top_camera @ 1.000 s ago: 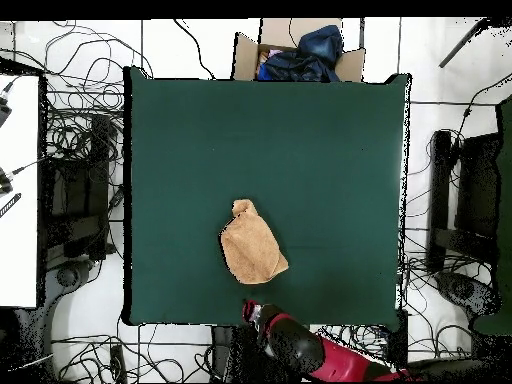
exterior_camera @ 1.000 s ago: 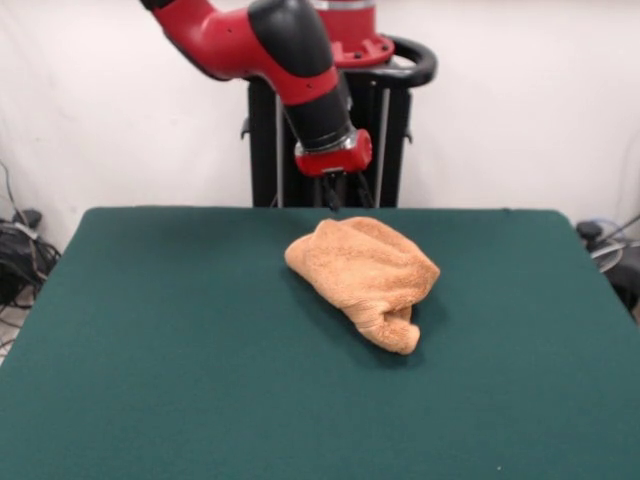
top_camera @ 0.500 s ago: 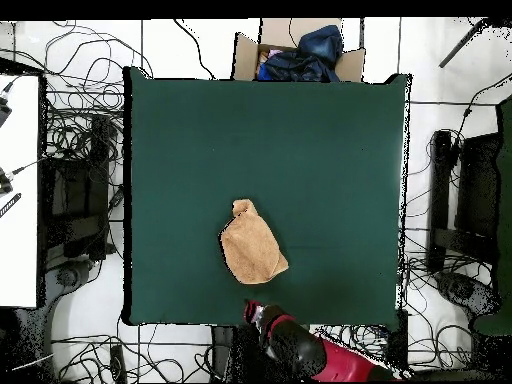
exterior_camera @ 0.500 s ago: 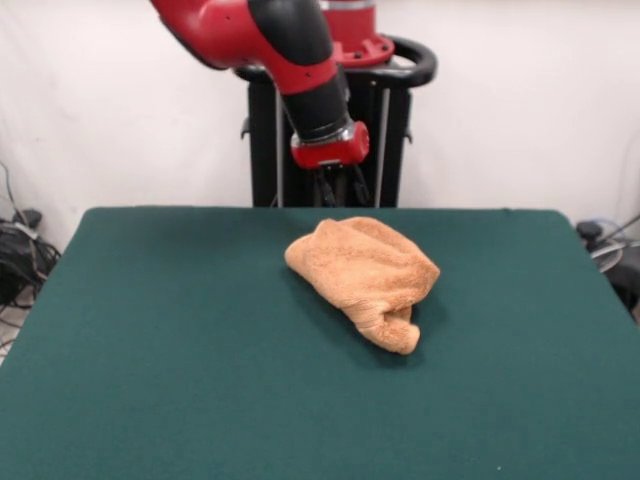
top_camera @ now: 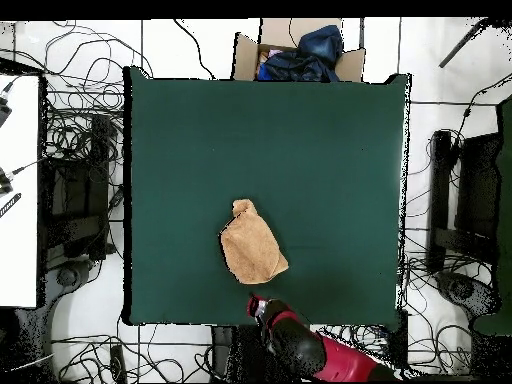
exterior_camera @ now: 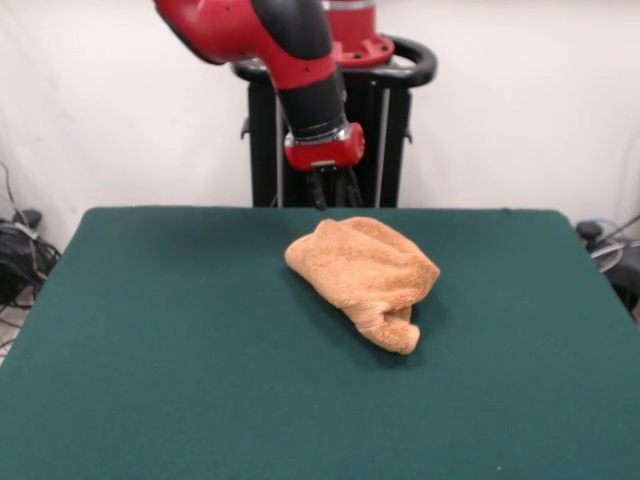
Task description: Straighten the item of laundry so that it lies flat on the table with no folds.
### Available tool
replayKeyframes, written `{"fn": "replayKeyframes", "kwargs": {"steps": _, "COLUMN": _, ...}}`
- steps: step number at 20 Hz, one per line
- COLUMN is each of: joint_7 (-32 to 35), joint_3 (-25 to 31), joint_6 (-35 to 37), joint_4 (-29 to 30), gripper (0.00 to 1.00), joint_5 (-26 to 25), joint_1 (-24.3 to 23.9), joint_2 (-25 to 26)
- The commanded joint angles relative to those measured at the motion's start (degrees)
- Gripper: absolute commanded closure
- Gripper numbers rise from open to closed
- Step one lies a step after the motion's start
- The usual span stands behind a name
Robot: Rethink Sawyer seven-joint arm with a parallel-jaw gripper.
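Observation:
The orange-tan towel (exterior_camera: 365, 268) lies crumpled in a lump on the green table (exterior_camera: 150, 330), a little toward the robot's side of the middle, with a rolled fold at its near right corner. In the overhead view the towel (top_camera: 252, 250) lies low on the table (top_camera: 300, 150), near its bottom edge. My gripper (exterior_camera: 335, 192) hangs from the red wrist above the table's far edge, just behind the towel and clear of it. It holds nothing. The gripper also shows at the table's bottom edge in the overhead view (top_camera: 255, 303). It is dark against the black pedestal.
The black pedestal (exterior_camera: 330, 120) stands behind the table's far edge. A cardboard box (top_camera: 300, 55) with blue cloth in it sits beyond the table's top edge in the overhead view. Cables cover the floor around the table. A white surface (top_camera: 18, 190) lies at the left.
The arm has lifted the gripper a little higher and moved it slightly to one side. The towel has not moved.

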Motion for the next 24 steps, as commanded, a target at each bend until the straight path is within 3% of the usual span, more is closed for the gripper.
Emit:
{"fn": "replayKeyframes", "kwargs": {"steps": 1, "joint_7": 11.2, "joint_3": 2.4, "joint_6": -3.8, "joint_4": -6.7, "gripper": 0.0, "joint_5": 0.7, "joint_1": 2.7, "joint_2": 0.2}}
{"fn": "replayKeyframes", "kwargs": {"steps": 15, "joint_7": 10.5, "joint_3": 1.6, "joint_6": -5.2, "joint_4": -8.8, "gripper": 0.0, "joint_5": 0.1, "joint_1": 3.4, "joint_2": 1.1}}
{"fn": "replayKeyframes", "kwargs": {"steps": 24, "joint_7": 9.2, "joint_3": -2.3, "joint_6": -4.1, "joint_4": -9.7, "gripper": 0.0, "joint_5": 1.0, "joint_1": 6.6, "joint_2": -0.1}}
